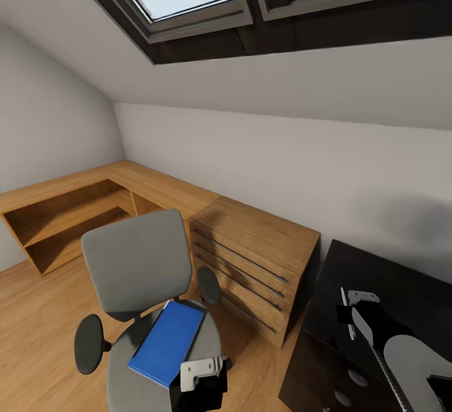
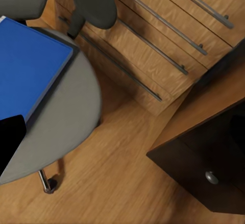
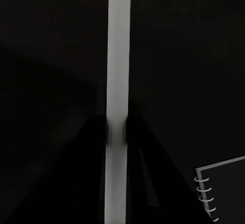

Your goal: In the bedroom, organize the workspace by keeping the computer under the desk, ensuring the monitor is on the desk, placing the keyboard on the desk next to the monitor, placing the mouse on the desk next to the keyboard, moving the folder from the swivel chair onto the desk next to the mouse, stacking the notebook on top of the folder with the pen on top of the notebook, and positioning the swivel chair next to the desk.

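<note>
Lying flat on the swivel chair: a bright-blue rectangular folder.

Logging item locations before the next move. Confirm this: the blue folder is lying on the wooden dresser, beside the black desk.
Not quite. The blue folder lies on the seat of the grey swivel chair, not on the wooden dresser. The dresser does stand beside the black desk. The head view shows this.

Blue folder flat on the grey swivel chair seat, beside a light-wood dresser.
</note>
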